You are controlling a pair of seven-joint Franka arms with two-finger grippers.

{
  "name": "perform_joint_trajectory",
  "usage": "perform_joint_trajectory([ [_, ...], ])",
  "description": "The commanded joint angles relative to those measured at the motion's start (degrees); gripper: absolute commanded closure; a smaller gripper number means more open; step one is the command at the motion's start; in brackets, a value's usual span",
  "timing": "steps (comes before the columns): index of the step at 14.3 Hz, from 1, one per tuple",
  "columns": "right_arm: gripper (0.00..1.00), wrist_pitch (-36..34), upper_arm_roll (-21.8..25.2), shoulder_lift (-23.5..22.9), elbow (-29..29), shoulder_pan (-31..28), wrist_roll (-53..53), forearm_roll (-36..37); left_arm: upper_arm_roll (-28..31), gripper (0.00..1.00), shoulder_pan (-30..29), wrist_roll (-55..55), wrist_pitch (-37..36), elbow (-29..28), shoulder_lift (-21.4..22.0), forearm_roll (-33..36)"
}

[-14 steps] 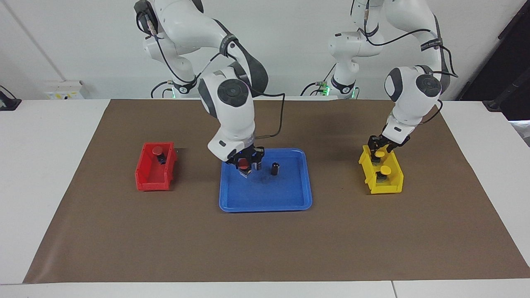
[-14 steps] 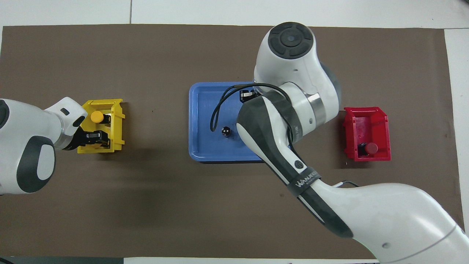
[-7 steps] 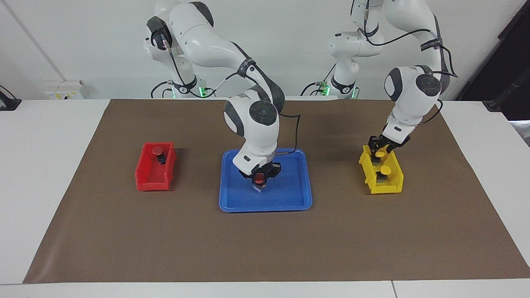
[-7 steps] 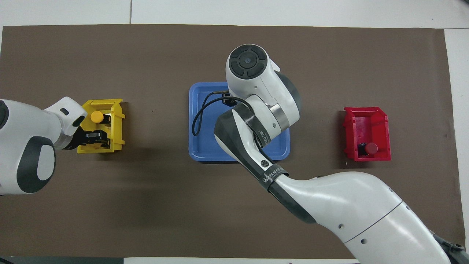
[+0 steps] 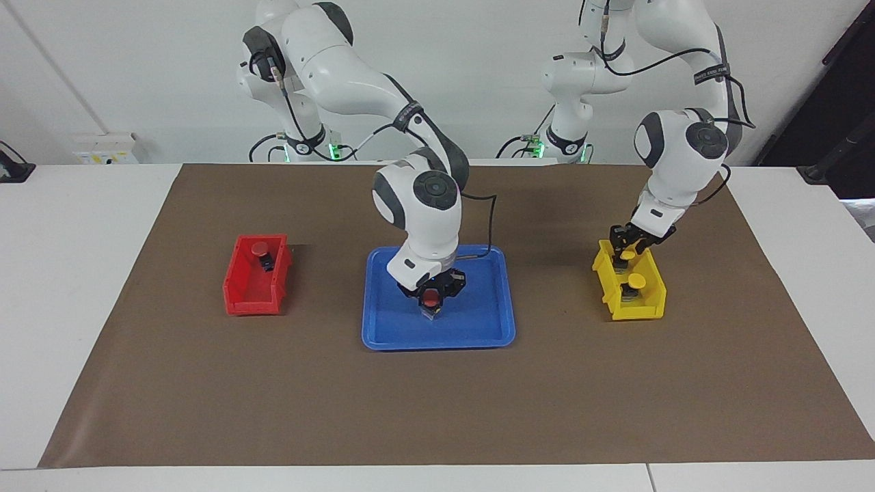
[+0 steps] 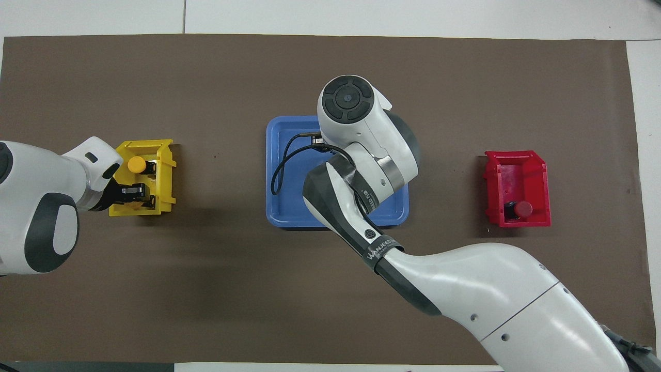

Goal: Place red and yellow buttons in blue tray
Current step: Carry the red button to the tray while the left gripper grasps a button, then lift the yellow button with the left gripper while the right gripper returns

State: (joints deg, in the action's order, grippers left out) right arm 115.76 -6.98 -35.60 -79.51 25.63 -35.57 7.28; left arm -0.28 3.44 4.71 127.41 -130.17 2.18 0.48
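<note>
My right gripper (image 5: 431,305) is shut on a red button (image 5: 430,298) and holds it low over the middle of the blue tray (image 5: 385,329); whether it touches the tray floor I cannot tell. In the overhead view my right arm hides both, and only part of the tray (image 6: 283,207) shows. A second red button (image 5: 260,250) lies in the red bin (image 5: 240,301). My left gripper (image 5: 629,244) is down in the yellow bin (image 5: 651,307) at a yellow button (image 5: 625,255). The other yellow button (image 5: 636,281) lies beside it, farther from the robots.
A brown mat (image 5: 273,396) covers the table. The red bin (image 6: 537,164) stands toward the right arm's end and the yellow bin (image 6: 164,155) toward the left arm's end. The right arm hides any dark capless cylinder on the tray.
My right gripper moved with the red button from the tray's corner to its middle and sank lower, now covering the dark cylinder. My left gripper has stayed in the yellow bin.
</note>
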Motion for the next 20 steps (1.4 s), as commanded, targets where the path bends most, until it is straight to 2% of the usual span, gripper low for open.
perform_joint_trajectory([
  [1, 0.04, -3.58, -0.41, 0.71, 1.88, -0.76, -0.91, 0.37, 0.19, 0.51, -0.36, -0.75, 2.74, -2.28, 0.98, 0.05],
  [4, 0.01, -9.22, -0.84, 1.58, 7.25, -3.30, 1.01, -1.03, 0.19, 0.51, -0.54, -0.67, 3.10, -2.37, 0.45, 0.13],
  [5, 0.01, -11.50, -0.85, 3.59, 7.44, -4.96, 5.38, -1.73, 0.19, 0.55, -0.54, -0.58, 2.93, -2.28, 0.45, 0.13],
  [7, 0.01, -16.15, -0.85, 8.41, 5.96, -9.78, 15.21, -3.14, 0.19, 0.79, -0.54, -0.49, 2.66, -1.24, 0.28, 0.13],
  [8, 0.01, -18.96, -0.85, 10.44, 4.90, -12.16, 18.92, -3.23, 0.19, 0.86, -0.62, -0.14, 1.18, 1.64, -0.07, 0.05],
  [9, 0.01, -21.08, -0.85, 12.46, 3.76, -14.19, 22.35, -3.32, 0.19, 0.89, -0.62, 0.47, -3.79, 5.41, -0.16, 0.05],
  [12, 0.01, -26.19, -0.67, 15.55, 2.26, -20.33, 30.44, -3.15, 0.19, 0.92, -0.54, 1.62, -19.36, 18.07, -0.07, -0.22],
  [14, 0.01, -26.55, -0.85, 19.67, -4.13, -28.49, 36.06, -6.02, -0.24, 0.94, 0.60, 5.02, -20.19, 22.14, -0.95, -3.81],
  [16, 0.01, -25.94, -0.76, 21.52, -8.53, -33.96, 41.00, -8.16, -0.77, 0.98, 5.33, 8.81, -17.47, 24.34, -3.23, -3.91],
  [18, 0.01, -22.70, -0.67, 23.81, -14.07, -35.91, 41.28, -8.16, -0.86, 0.98, 10.50, 13.18, -17.29, 31.42, -10.05, -4.26],
  [20, 0.04, -14.03, -0.85, 25.48, -19.61, -35.31, 41.19, -8.16, -0.77, 0.98, 15.44, 19.09, -17.03, 38.73, -17.01, -4.09],
])
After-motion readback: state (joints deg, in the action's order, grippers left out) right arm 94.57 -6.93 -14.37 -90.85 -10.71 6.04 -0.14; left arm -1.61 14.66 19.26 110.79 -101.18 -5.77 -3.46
